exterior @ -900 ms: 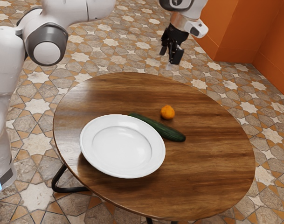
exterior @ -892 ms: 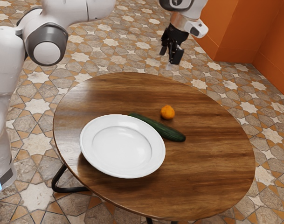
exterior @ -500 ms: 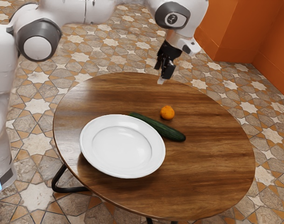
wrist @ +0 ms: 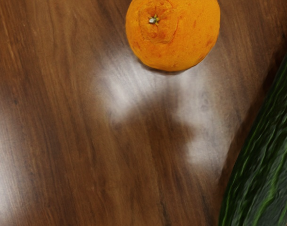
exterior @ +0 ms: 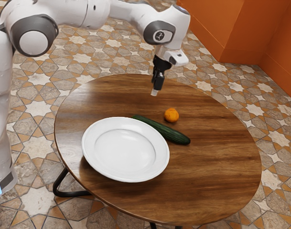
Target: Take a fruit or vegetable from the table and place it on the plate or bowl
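round wood table (exterior: 221,157) | patterned tile floor (exterior: 112,47) | orange walls (exterior: 241,24) | jaws: state unclear

Home-like room: patterned tile floor (exterior: 88,62), orange wall (exterior: 250,24), round wooden table (exterior: 207,157)

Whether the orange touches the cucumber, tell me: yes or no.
No, a strip of bare table shows between the orange and the cucumber.
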Robot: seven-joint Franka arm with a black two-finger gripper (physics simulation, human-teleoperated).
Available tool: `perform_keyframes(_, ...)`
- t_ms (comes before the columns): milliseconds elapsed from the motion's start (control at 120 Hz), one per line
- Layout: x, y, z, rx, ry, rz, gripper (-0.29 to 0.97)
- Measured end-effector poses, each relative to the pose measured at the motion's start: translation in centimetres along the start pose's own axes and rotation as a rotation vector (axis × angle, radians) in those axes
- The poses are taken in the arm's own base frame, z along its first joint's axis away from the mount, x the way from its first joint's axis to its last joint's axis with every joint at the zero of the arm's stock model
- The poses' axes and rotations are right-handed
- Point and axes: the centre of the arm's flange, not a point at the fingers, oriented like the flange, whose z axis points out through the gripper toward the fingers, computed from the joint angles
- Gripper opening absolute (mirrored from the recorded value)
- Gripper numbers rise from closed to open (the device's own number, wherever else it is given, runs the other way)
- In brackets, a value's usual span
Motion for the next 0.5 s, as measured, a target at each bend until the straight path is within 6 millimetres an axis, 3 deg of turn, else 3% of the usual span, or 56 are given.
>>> perform_keyframes(50, 0.7, 1.3, -0.3, 0.0, 0.024, 0.047, 0.68)
perform_keyframes(158, 3.1, 7.2, 0.0, -0.015, 0.048, 0.195, 0.68)
perform_keyframes(225, 3.4, 8.9, 0.5, -0.027, 0.05, 0.245, 0.68)
perform_keyframes(342, 2.7, 8.5, 0.8, -0.033, 0.059, 0.267, 0.68)
perform_keyframes(500, 1.1, 5.3, 1.2, -0.031, 0.068, 0.243, 0.68)
